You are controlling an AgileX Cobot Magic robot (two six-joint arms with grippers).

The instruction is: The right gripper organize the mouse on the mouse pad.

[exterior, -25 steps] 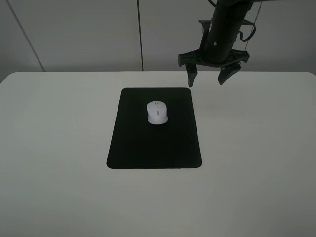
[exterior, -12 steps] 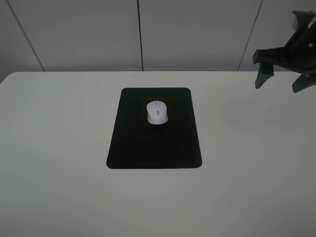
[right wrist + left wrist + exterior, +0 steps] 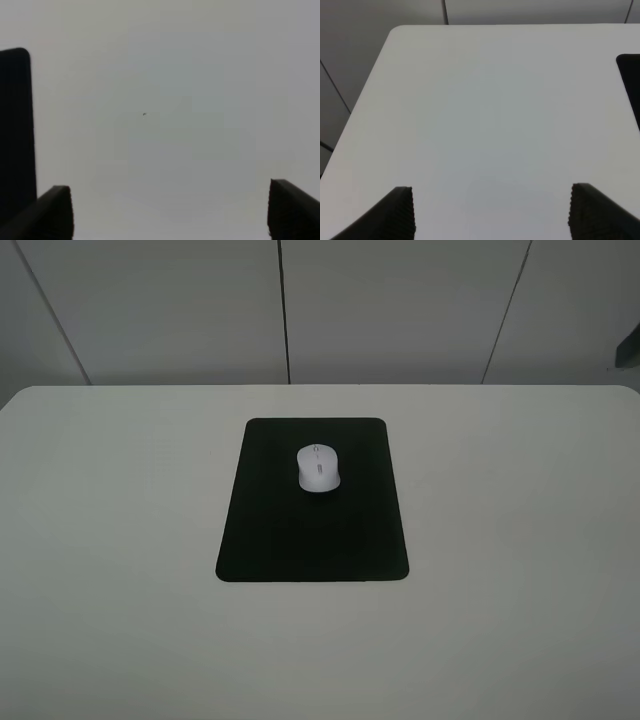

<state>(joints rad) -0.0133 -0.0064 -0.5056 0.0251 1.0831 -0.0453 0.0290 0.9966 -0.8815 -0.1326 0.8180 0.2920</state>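
Observation:
The white mouse (image 3: 318,467) lies on the upper half of the black mouse pad (image 3: 312,535), in the middle of the table in the exterior high view. Of the right arm only a dark sliver (image 3: 632,346) shows there, at the right edge, far from the mouse. In the right wrist view the right gripper (image 3: 170,212) is open, with bare table between its fingers and the mouse pad (image 3: 15,125) off to one side. The left gripper (image 3: 490,215) is open over bare table, and a corner of the mouse pad (image 3: 632,75) shows at the frame edge.
The white table (image 3: 520,540) has rounded corners and grey wall panels (image 3: 400,310) behind its far edge. A tiny dark speck (image 3: 144,114) marks the tabletop under the right gripper. The table's far corner (image 3: 400,31) shows in the left wrist view.
The right gripper has swung from above the pad's far right corner out to the right and almost left the exterior high view. Mouse and pad have not moved.

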